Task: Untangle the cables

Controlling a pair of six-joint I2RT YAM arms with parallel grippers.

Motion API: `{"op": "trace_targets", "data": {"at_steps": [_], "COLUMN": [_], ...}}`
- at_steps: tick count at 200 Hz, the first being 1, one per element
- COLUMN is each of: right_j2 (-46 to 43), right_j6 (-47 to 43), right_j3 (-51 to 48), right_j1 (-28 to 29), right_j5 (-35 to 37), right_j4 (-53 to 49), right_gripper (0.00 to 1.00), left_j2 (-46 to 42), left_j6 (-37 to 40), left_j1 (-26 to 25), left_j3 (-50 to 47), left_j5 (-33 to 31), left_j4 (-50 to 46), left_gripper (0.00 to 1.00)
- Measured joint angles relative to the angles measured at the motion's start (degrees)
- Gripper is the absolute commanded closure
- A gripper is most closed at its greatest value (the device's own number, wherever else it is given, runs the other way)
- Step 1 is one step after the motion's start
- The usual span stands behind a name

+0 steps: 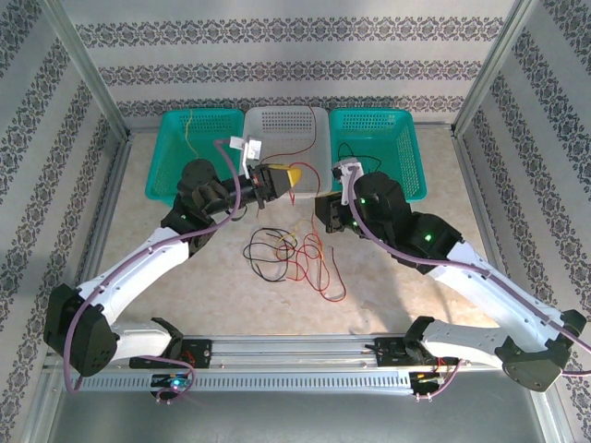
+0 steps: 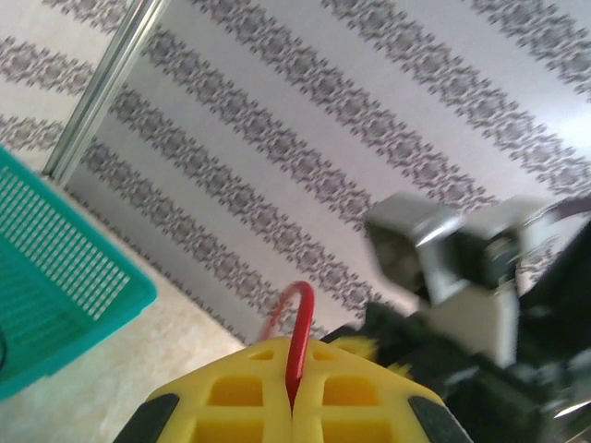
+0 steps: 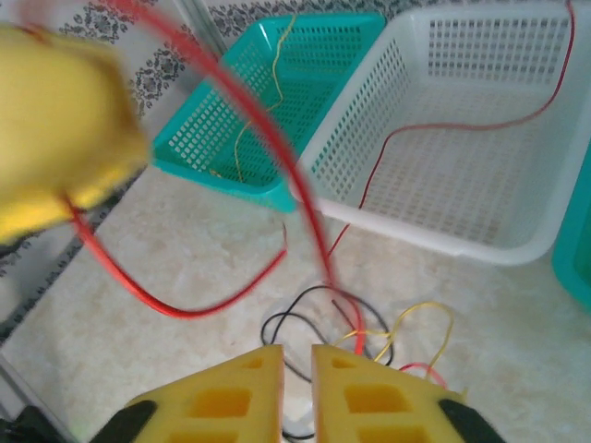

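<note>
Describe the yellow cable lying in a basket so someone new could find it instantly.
Three baskets line the far edge of the table. In the left teal basket, a thin yellow cable runs from the back rim down onto the mesh floor. It is alone there; the white basket beside it holds a red cable.

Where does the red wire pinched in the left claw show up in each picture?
Top external: red cable, a thin line over the white basket beside the left gripper.
Left wrist: bottom centre, a loop pinched between yellow fingers.
Right wrist: blurred arc across the upper left.
Shared landmark: the left gripper's yellow fingers.
</note>
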Motion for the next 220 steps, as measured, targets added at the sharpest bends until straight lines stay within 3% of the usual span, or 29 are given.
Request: {"op": "trace_targets", "data": {"at_steps": [34,108,137,179,220], "right_j2": [0.35,2.73,2.43,0.09,-0.61], "right_j6": [3.87,11.13,14.40,16.87,17.70], "right_j3": [-5.33,-15.67,-21.07,-24.06,-24.26], "right_j1": [-0.72,-2.97,-5.35,-7.87,-9.51], "right_j5": [-1.51,-5.73,-7.41,-8.85,-8.55], "right_j4": [3.34,12.66,14.97,16.28,16.31], "right_gripper": [0.53,0.58,0.70,0.67,0.53], "left_j2": [-0.50,-3.65,-4.92,-5.51,-6.60], "left_j6": [-2.32,-2.19,-1.84,-1.14,4.83], "left_j1": [0.00,0.07,0.61,2.40,2.82], "left_j3": [3.34,7.10,7.10,7.23,8.48], "left_j5": [1.18,2.19,2.16,1.22,-7.41], "left_j4": [3.21,3.06,2.82,1.31,-10.51], "left_gripper": [1.00,1.00,1.00,1.00,1.00]}}
